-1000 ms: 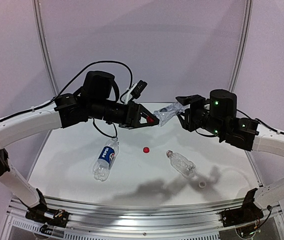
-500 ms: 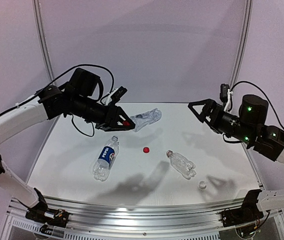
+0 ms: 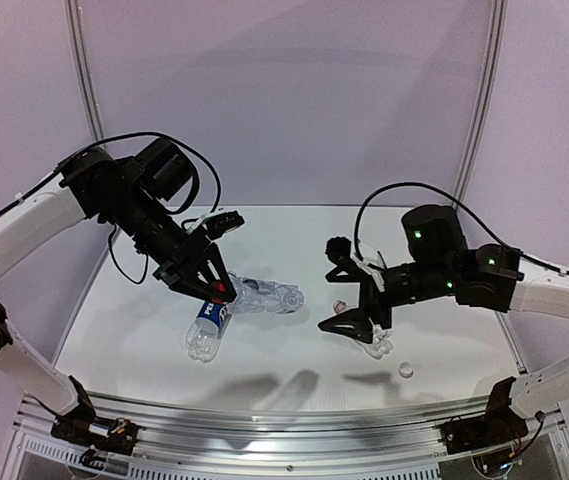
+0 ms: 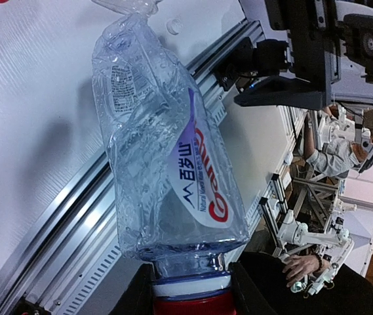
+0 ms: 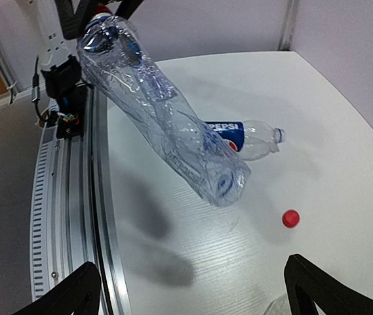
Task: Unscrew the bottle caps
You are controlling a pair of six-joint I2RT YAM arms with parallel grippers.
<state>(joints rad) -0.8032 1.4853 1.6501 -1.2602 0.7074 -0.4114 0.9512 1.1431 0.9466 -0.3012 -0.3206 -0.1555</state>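
The white table [image 3: 134,320] sits inside a pale, curtained booth, with an aluminium rail along its near edge. Two bottles lie on it with open necks: the Pepsi bottle [image 3: 207,325] and, well to its right, a ribbed bottle [image 3: 366,332]. A loose red cap [image 5: 291,218] and a whitish cap [image 3: 404,370] lie on the table near them, so by my reckoning only one cap is left to unscrew.

That one is the red screw cap [image 4: 193,305], and the left gripper [image 3: 219,290] is clamped tight on it. The capped bottle [image 4: 173,151] sticks out sideways from it, high above the table. As far as I can tell from its shadow, it is off the table.

The right gripper [image 3: 349,315] has its jaws spread wide and holds nothing. It hangs high above the ribbed bottle, apart from the capped one.

What worries me is that the bottle hangs by its cap alone. Its walls look thin and crumpled, so a grip on the body may crush or slide instead of turning it. If the thread lets go before the body is held, the bottle will drop onto the table and roll. The right gripper could also knock the ribbed bottle if it comes down.
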